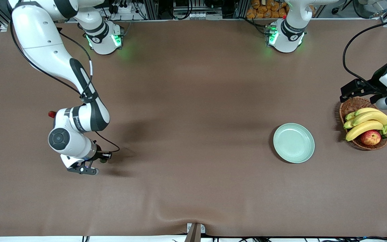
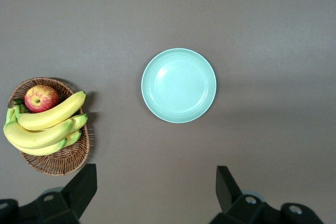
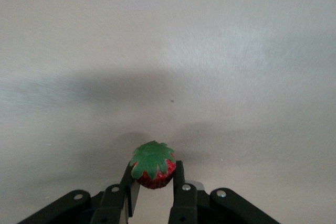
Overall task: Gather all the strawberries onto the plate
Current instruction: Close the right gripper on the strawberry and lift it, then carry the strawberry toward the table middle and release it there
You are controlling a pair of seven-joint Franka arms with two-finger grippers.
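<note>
My right gripper [image 3: 153, 176] is shut on a red strawberry [image 3: 153, 169] with a green cap, pinched between both fingers. It is low at the table near the right arm's end, seen as the right gripper [image 1: 103, 158] in the front view. A second strawberry [image 1: 51, 114] peeks out beside the right arm's wrist, partly hidden. The mint-green plate [image 1: 294, 143] lies empty toward the left arm's end, also seen as the plate [image 2: 178, 85]. My left gripper [image 2: 156, 192] hangs open and empty, high over the table beside the basket, and waits.
A wicker basket [image 1: 350, 106] with bananas [image 1: 366, 122] and an apple [image 1: 370, 137] stands beside the plate at the left arm's end. A brown cloth [image 1: 193, 101] covers the table. A small bracket [image 1: 195, 230] sits at the table's front edge.
</note>
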